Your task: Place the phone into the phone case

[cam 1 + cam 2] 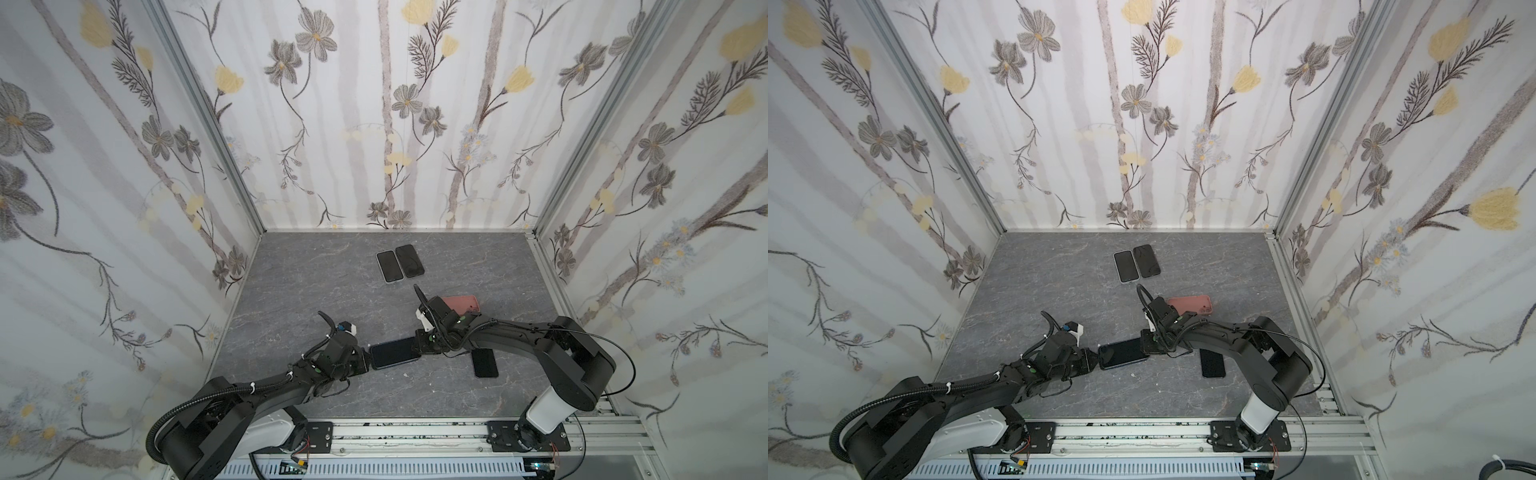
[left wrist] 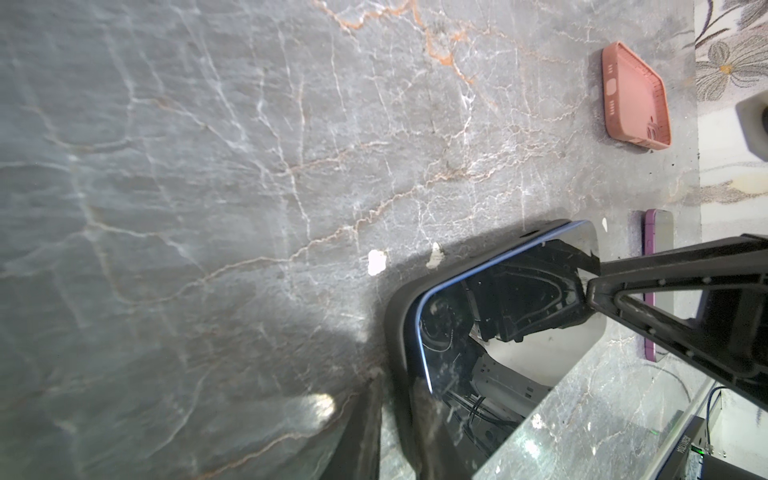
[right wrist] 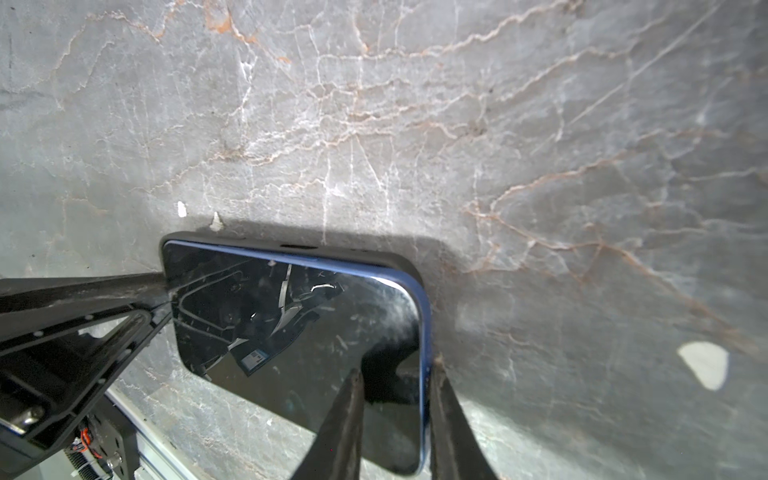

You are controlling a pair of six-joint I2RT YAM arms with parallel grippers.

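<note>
A blue-edged phone [image 1: 394, 352] [image 1: 1123, 353] with a dark screen lies inside a black phone case [image 2: 398, 332] [image 3: 353, 251], low over the grey table between both arms. My left gripper [image 1: 365, 359] [image 1: 1094, 360] [image 2: 395, 401] is shut on the left end, one finger on the screen and one outside the case rim. My right gripper [image 1: 419, 347] [image 1: 1146, 345] [image 3: 395, 370] pinches the right end, one fingertip [image 3: 351, 399] on the glass and the other against the blue edge. The phone's underside is hidden.
An empty pink case [image 1: 462, 304] [image 2: 636, 95] lies behind the right wrist. Two dark phones [image 1: 400, 264] lie side by side near the back wall. A purple-edged phone [image 1: 485, 362] [image 2: 656, 286] lies under the right forearm. Floral walls enclose three sides.
</note>
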